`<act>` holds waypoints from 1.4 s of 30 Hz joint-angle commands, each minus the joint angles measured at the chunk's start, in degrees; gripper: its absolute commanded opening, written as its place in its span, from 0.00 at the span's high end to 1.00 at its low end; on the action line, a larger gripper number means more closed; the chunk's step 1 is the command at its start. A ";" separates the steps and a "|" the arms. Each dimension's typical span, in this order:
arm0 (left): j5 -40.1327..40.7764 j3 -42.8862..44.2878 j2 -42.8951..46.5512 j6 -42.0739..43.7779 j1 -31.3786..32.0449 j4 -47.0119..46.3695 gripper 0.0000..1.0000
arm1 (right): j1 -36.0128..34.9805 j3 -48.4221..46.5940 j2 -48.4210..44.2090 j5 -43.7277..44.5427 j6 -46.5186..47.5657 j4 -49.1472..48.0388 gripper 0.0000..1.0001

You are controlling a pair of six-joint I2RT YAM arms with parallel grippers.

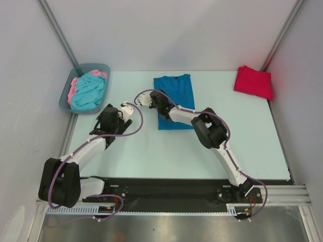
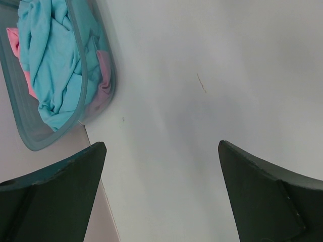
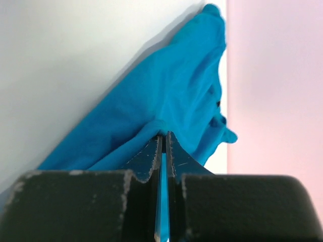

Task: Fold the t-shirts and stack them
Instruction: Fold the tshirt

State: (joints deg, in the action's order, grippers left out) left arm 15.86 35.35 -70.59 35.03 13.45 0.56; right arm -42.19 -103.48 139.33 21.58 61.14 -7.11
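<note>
A deep blue t-shirt (image 1: 174, 101) lies partly folded in the middle of the table. My right gripper (image 1: 149, 100) is at its left edge, shut on a pinch of the blue cloth. In the right wrist view the blue t-shirt (image 3: 166, 96) bunches up at the tips of the right gripper (image 3: 164, 136). A bright red t-shirt (image 1: 253, 82) lies folded at the back right corner. My left gripper (image 1: 126, 111) hovers left of the blue shirt, open and holding nothing; the left wrist view shows bare table between the fingers (image 2: 75, 176) of the left gripper (image 2: 161, 147).
A grey-blue plastic bin (image 1: 65, 98) stands at the back left corner with a turquoise t-shirt (image 1: 91, 91) and a pink t-shirt (image 1: 74, 85) crumpled inside. The bin (image 2: 108, 85) also shows in the left wrist view, up and to the left. Walls enclose the table on three sides.
</note>
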 commanded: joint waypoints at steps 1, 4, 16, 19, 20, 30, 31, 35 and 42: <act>-0.74 0.42 -0.08 -0.05 -0.36 -1.00 0.00 | 0.36 -4.71 1.12 0.30 0.38 -0.71 1.00; -0.74 0.42 0.01 -0.13 -0.36 -1.00 0.00 | 0.36 -6.82 2.35 0.65 0.29 0.34 1.00; -0.83 0.42 0.19 -0.13 -0.36 -1.00 0.00 | 0.36 1.08 -4.84 1.71 -6.12 2.80 0.28; -1.09 0.59 0.19 -0.22 -0.36 -1.00 0.00 | 0.36 6.42 -11.95 1.88 -7.96 3.16 0.28; -1.09 0.59 0.10 -0.22 -0.36 -1.00 0.00 | 0.45 8.19 -13.89 1.88 -8.23 3.07 0.28; -1.09 0.77 1.85 -0.40 -0.36 0.67 0.00 | -0.34 26.29 -35.78 -6.28 -12.01 18.71 0.28; -1.09 0.86 1.86 -0.31 -0.36 0.85 0.00 | -0.52 28.31 -37.88 -8.12 -11.84 19.67 0.28; -1.09 0.95 2.38 -0.40 -0.36 1.11 0.00 | -1.75 40.97 -42.73 -10.16 -11.05 16.18 0.28; -1.36 1.56 2.56 -0.84 -0.36 1.81 0.00 | -5.61 50.74 -45.10 -8.93 -12.80 12.39 0.30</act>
State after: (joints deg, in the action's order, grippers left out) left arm 15.46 35.35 -69.69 34.96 13.45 2.37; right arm -46.30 -52.90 96.60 12.91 49.95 8.43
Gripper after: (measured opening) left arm 0.996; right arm 0.707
